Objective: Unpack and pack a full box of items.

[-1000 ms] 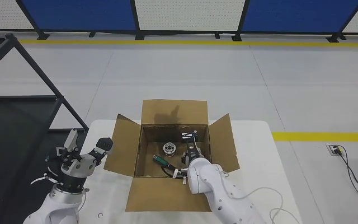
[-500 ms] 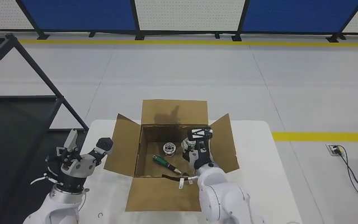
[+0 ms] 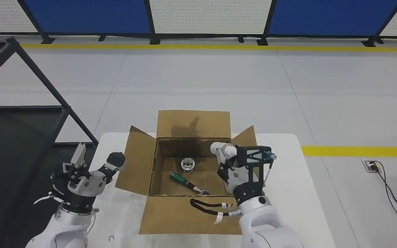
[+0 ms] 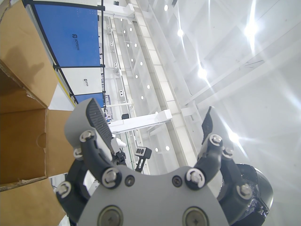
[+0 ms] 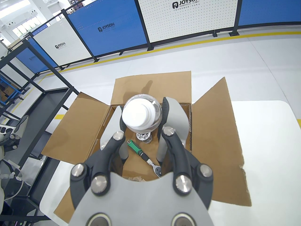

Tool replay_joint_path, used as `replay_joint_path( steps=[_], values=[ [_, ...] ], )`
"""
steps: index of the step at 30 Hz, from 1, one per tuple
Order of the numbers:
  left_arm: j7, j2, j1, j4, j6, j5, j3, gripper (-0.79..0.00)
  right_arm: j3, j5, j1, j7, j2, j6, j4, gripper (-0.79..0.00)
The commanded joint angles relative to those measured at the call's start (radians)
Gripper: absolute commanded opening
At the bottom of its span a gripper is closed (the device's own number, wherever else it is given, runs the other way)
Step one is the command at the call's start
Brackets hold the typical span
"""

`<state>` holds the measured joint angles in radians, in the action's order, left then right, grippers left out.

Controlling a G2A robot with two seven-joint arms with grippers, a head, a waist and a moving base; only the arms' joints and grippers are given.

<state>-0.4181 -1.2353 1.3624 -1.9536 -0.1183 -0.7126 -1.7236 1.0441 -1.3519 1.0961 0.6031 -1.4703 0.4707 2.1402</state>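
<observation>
Right pincer [image 5: 143, 115] is clenched on the bottle [image 5: 139, 114], fingers flanking its clear body, over the box [image 5: 150, 85]. Likely light, rigid, slick plastic: you should grip the body, not the cap. Left pincer [image 4: 151, 111] is spread and empty, beside the box.

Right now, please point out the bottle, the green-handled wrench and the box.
bottle [image 5: 138, 115], right wrist view, white cap.
green-handled wrench [image 5: 135, 148], right wrist view, green handle.
box [image 3: 193, 124], top view, far flap.
</observation>
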Motion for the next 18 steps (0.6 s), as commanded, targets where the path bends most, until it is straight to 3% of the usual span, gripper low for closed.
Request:
replay_joint_path(
  steps=[1,10,18],
  values=[
    [0.000,0.000,0.000,0.000,0.000,0.000,0.000,0.000,0.000,0.000,0.000,0.000,0.000,0.000,0.000,-0.785],
    [0.000,0.000,0.000,0.000,0.000,0.000,0.000,0.000,0.013,0.013,0.024,-0.041,-0.001,-0.027,-0.011,-0.785],
    [0.000,0.000,0.000,0.000,0.000,0.000,0.000,0.000,0.166,-0.005,0.089,-0.044,0.003,0.049,0.113,-0.785]
  ],
)
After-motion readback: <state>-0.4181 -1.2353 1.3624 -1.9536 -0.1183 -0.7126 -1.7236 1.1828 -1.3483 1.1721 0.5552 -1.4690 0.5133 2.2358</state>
